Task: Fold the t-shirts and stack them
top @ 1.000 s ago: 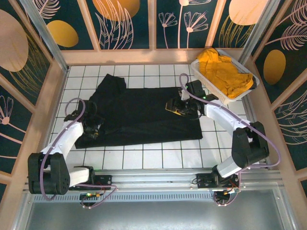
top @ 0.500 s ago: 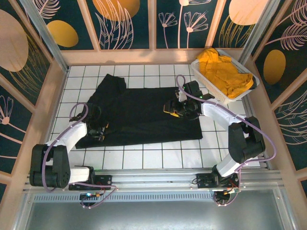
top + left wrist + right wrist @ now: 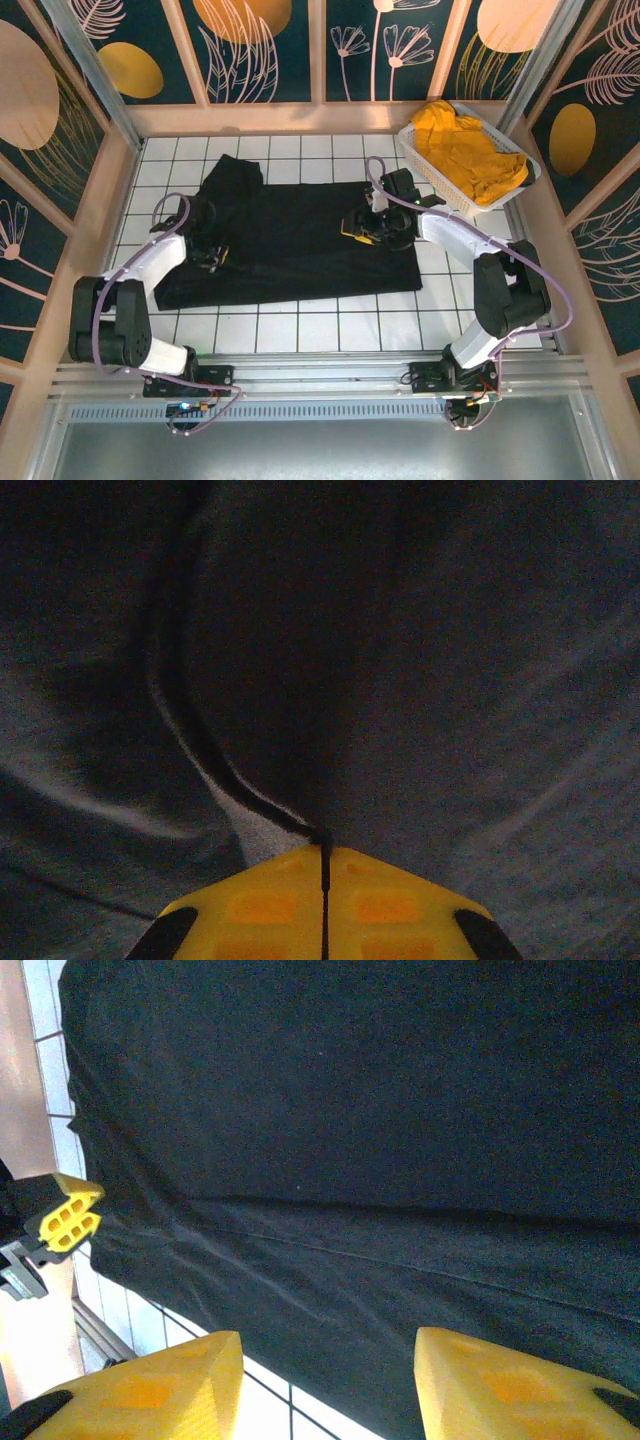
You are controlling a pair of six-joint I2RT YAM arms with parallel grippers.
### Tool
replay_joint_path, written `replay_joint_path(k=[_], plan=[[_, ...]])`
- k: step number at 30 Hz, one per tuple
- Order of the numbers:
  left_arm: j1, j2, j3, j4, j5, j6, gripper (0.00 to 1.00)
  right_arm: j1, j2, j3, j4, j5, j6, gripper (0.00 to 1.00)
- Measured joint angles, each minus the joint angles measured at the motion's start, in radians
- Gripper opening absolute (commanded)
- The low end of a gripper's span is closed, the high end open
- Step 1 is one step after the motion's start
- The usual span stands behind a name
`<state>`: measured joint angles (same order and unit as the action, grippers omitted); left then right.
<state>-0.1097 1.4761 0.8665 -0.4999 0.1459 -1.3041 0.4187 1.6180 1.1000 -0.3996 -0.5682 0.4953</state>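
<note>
Pinching a raised fold of the black t-shirt [image 3: 290, 250] near its left hem, the left gripper [image 3: 215, 258] is pressing its fingers fully together on the cloth. The shirt is lying spread flat across the middle of the tiled table [image 3: 300, 320]. The right gripper [image 3: 358, 228] is hovering over the shirt's right part, fingers standing moderately apart and gripping nothing. The mustard-yellow t-shirt [image 3: 470, 150] is lying crumpled in the white lattice basket [image 3: 437, 180] at the table's far right corner.
</note>
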Motion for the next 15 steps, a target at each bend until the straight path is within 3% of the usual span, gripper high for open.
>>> replay_joint_path(k=[15], plan=[[-0.142,0.276,0.310,-0.123,-0.069,0.340,0.06,-0.013,0.019,0.012,0.000,0.002,0.000,0.48]])
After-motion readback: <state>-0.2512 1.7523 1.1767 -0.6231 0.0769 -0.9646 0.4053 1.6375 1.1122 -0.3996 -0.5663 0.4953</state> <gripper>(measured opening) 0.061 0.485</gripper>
